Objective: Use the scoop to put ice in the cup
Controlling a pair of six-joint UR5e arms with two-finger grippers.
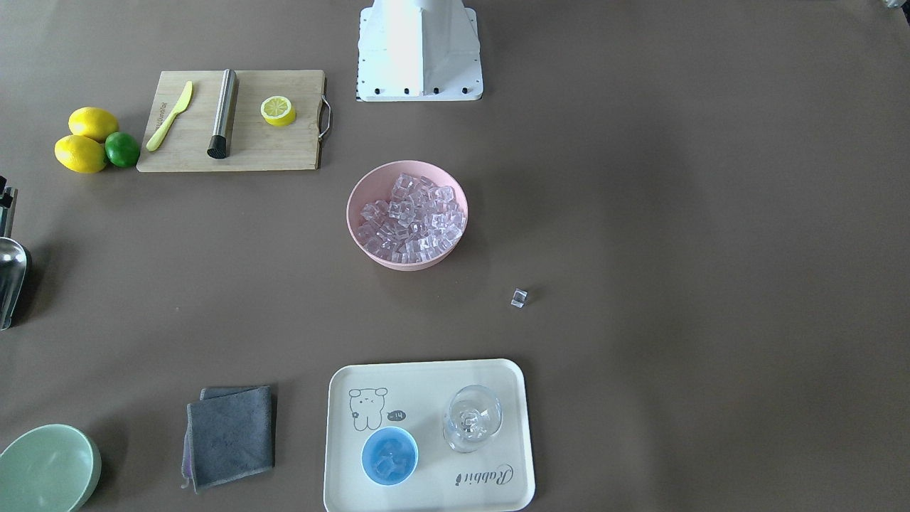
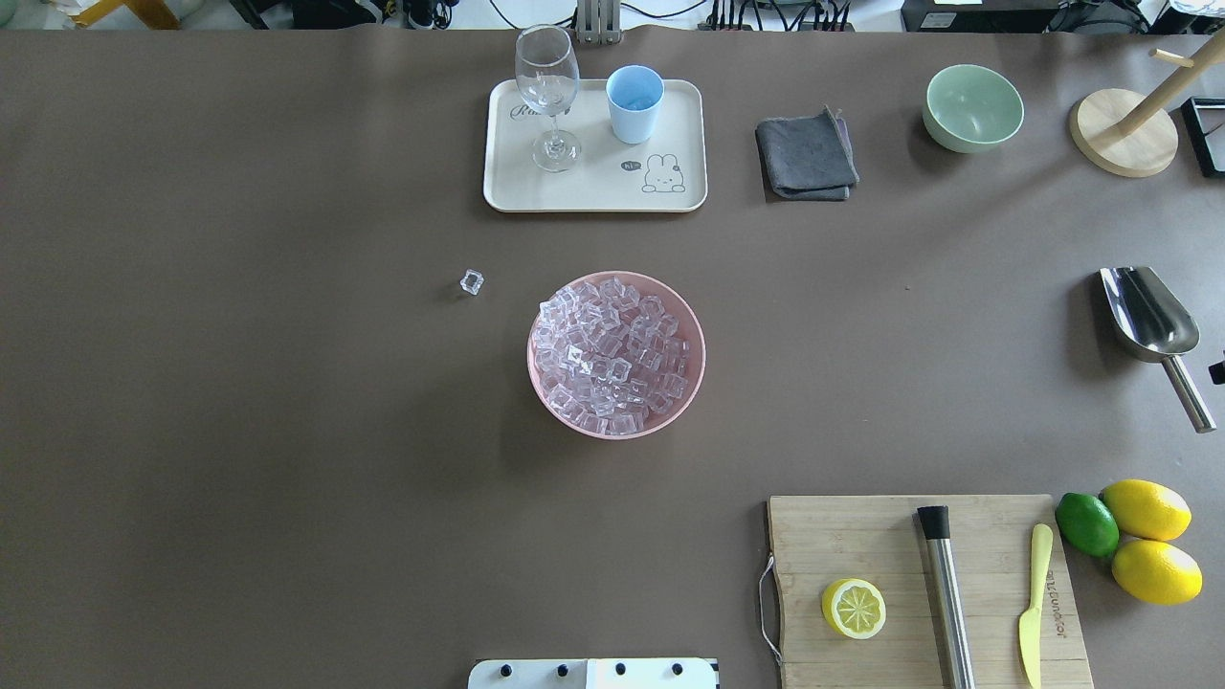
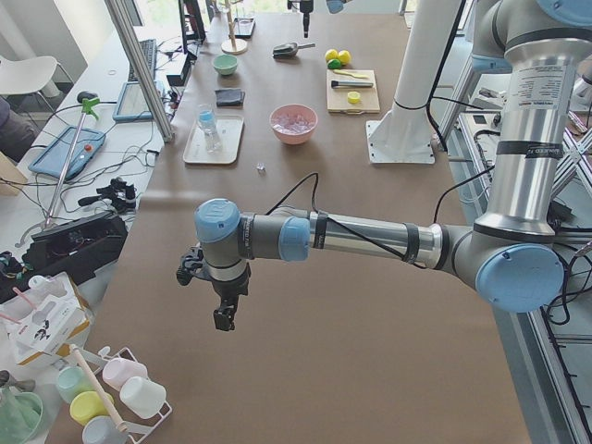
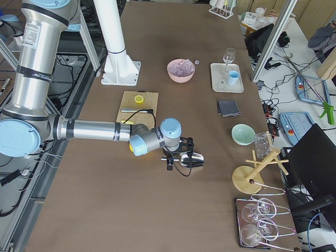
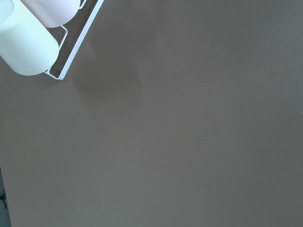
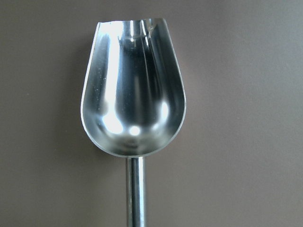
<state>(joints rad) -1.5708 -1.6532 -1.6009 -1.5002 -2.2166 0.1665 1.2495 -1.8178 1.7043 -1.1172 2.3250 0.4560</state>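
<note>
scoop: shiny polished steel scoop point(image 2: 1148, 316), empty, right edge of overhead view | handling: I judge it rigid, light, slick; grip the thin handle point(image 6: 135, 194) | fingers: my right gripper point(image 4: 172, 158) by that handle, left gripper point(image 3: 222, 319) far off, spread unreadable on both | small round light-blue cup point(image 2: 634, 103): top centre

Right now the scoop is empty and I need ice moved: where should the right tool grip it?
Take the scoop by its thin straight handle, coming from the robot's side, where the handle points. Its bowl is too wide and rounded to pinch.
</note>
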